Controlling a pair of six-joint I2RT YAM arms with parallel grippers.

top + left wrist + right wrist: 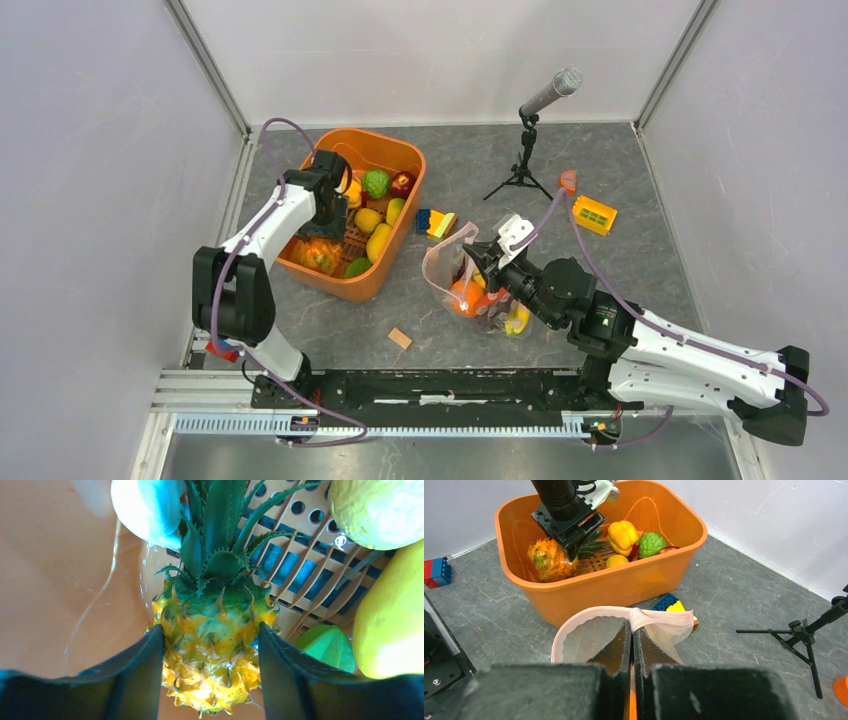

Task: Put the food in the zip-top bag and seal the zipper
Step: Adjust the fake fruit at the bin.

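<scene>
Left wrist view: left end effector (211, 632) straddled pineapple (212, 675), both fingers (145, 680) at its flanks, still closing on it. Pineapple lay inside orange tub (60, 580), leafy crown pointing away from camera, yellow fruit (395, 625) just beside. Right end effector (631, 630) was clamped tight on zip-top bag (584, 642) at pink zipper (594, 612), bag mouth gaping just to the right of tub. Orange food piece (465, 298) already sat in bag on table (470, 150).

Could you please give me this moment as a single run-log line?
left gripper: astride pineapple in orange tub, grip unclear | right gripper: shut on zip-top bag rim, mouth open | zipper: unsealed
</scene>
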